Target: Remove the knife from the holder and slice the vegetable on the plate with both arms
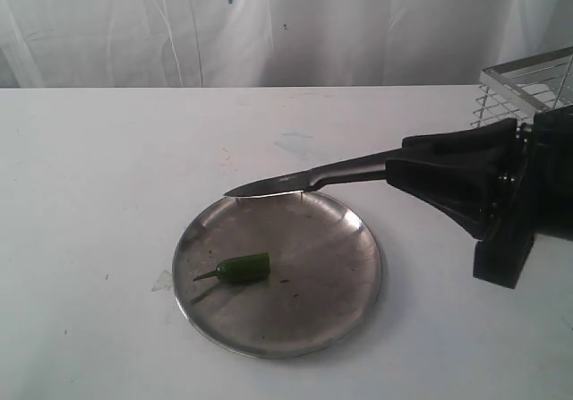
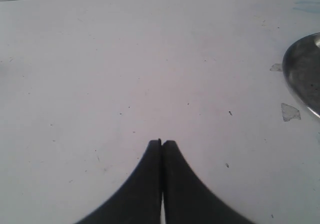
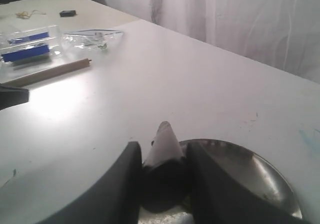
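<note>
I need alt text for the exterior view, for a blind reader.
The right gripper holds a knife above the far edge of a steel plate, where a green chili lies. A wire holder stands behind the arm.

The vegetable (image 1: 240, 268) lies on the plate (image 1: 336, 261), left of centre; the knife (image 1: 295, 182) hangs over the plate's far rim; the holder (image 1: 528, 85) stands behind, far right.
</note>
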